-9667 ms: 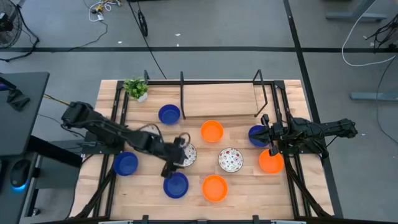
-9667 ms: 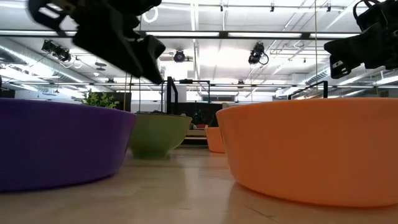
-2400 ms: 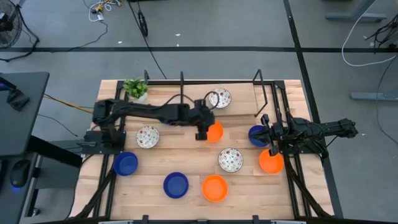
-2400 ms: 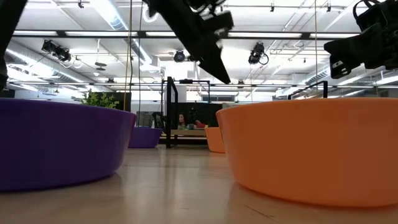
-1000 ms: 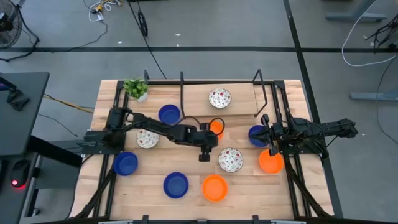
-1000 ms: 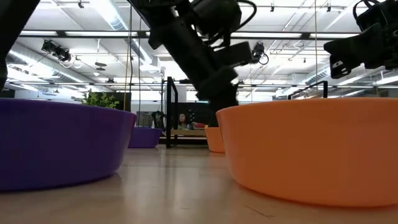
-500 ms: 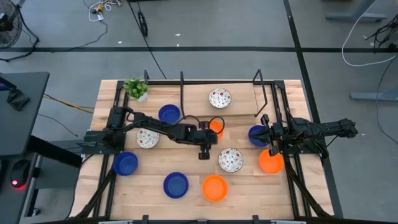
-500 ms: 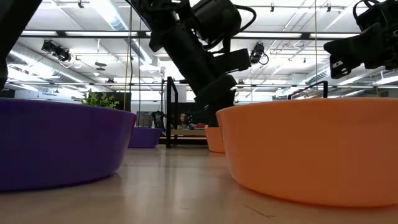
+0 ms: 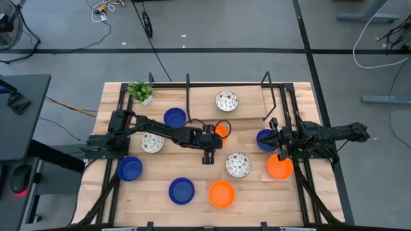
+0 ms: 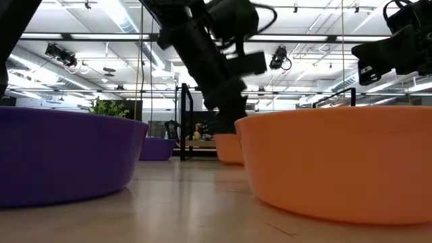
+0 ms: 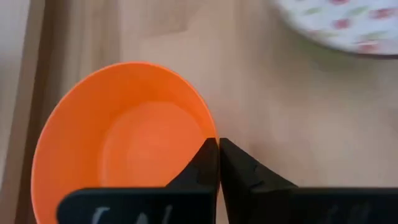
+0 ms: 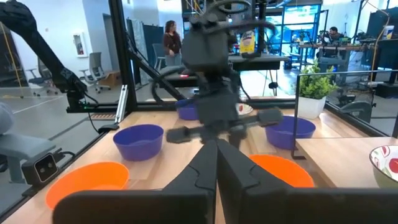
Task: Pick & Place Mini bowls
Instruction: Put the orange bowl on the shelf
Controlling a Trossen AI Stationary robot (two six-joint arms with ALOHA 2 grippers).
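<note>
The left hand (image 11: 217, 146) is pinched on the rim of the orange bowl (image 9: 223, 131) at mid-bench, beside a speckled bowl (image 9: 237, 164). With so thin a hold, the bowl may be tipped or dropped when lifted.

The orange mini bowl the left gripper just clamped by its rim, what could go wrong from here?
The left gripper pinches only the thin rim of the round orange mini bowl, so it may tilt or slip when lifted. The white floral-patterned bowl sits close by and could get knocked.
</note>
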